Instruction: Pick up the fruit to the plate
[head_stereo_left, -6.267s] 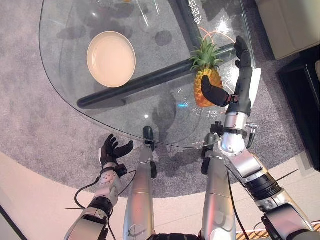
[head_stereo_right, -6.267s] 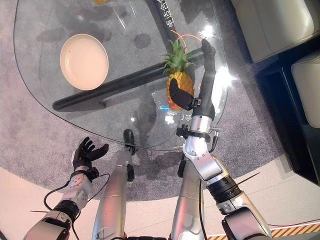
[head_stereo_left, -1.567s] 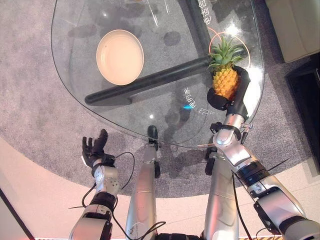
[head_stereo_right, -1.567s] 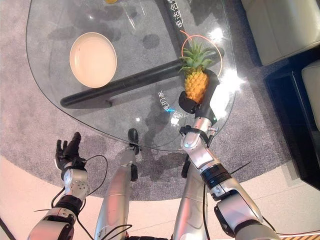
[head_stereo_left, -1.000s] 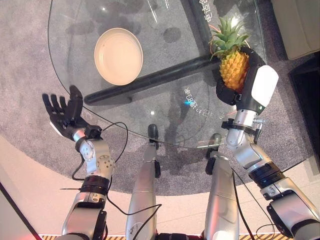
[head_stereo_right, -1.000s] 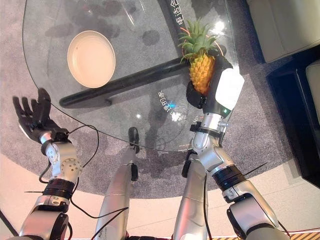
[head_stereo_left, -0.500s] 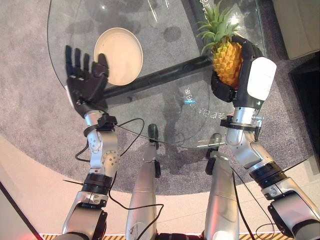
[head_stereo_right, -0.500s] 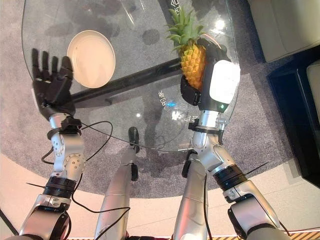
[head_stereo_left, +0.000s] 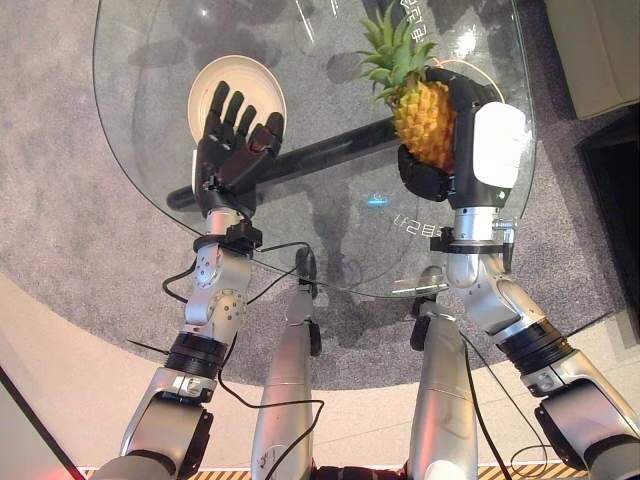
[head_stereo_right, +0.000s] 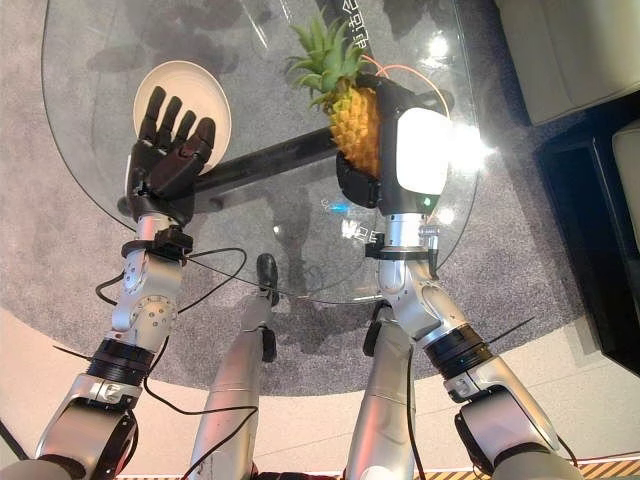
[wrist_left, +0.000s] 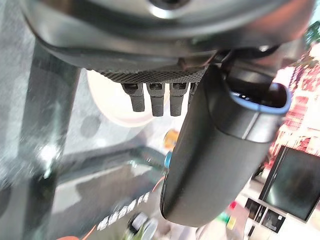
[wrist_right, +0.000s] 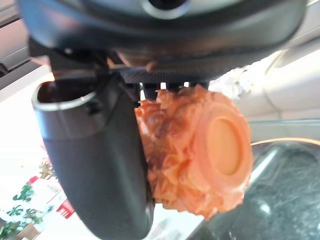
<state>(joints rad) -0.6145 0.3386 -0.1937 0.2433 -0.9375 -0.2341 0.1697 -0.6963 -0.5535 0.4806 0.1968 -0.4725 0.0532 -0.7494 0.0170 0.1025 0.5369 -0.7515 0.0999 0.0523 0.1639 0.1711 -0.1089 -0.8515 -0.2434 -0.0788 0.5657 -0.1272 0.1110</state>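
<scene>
My right hand (head_stereo_left: 470, 140) is shut on a pineapple (head_stereo_left: 420, 115) with a green crown, held upright above the right part of the glass table (head_stereo_left: 330, 230). The right wrist view shows the orange fruit (wrist_right: 200, 160) pressed between thumb and fingers. A cream plate (head_stereo_left: 205, 85) lies on the table's left part. My left hand (head_stereo_left: 232, 145) is raised with fingers spread, over the plate's near edge. Its straight fingers (wrist_left: 155, 97) point toward the plate (wrist_left: 115, 105) in the left wrist view.
A dark bar (head_stereo_left: 310, 150) of the table's frame runs beneath the glass between plate and pineapple. Grey carpet (head_stereo_left: 70, 220) surrounds the table. A pale sofa (head_stereo_left: 600, 50) and dark furniture stand at the right.
The right hand has carried the pineapple a little way. The left hand has moved forward and up, from short of the plate to over its near edge.
</scene>
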